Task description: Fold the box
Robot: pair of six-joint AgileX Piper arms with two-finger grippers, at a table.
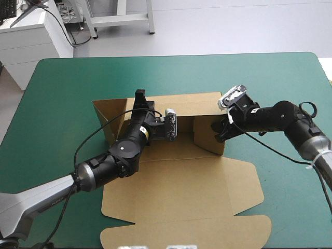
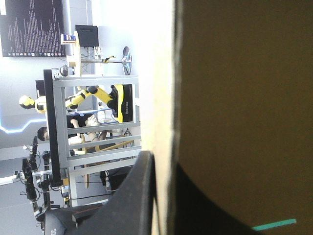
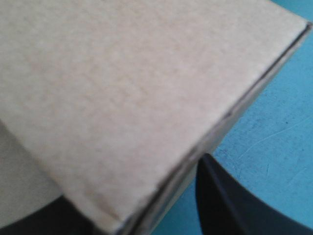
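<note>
Nearest the table's (image 1: 290, 72) near edge, the lid (image 1: 181, 207) of the box (image 1: 171, 150) is laid flat on the teal-green cover. Its rounded flaps are spread toward the near edge and the right edge. The box is placed about midway between the left and right edges, and its near flap is cut off at the near edge in the high view.

Beyond the lid, three walls are raised. The left wall (image 1: 106, 119) is set at a slant, the right wall (image 1: 207, 137) is stood upright, and the far wall (image 1: 192, 104) is run along the back.

The left gripper (image 1: 139, 101) is extended from the near left corner, over the lid's left part, to the far wall near its left end. In the left wrist view the wall's pale edge is seen pinched: one black finger (image 2: 139, 196) is pressed on one side of it, and the other is laid against the brown face. The gripper is thus all but closed, with the board held between.

The right gripper (image 1: 220, 132) is extended from the right edge to the outer side of the right wall. In the right wrist view the wall's edge is set between the fingers. One finger (image 3: 234, 205) is seen over the cover outside the wall, and the other is largely hidden behind the board. This gripper is still about half open and closing on the board.
</note>
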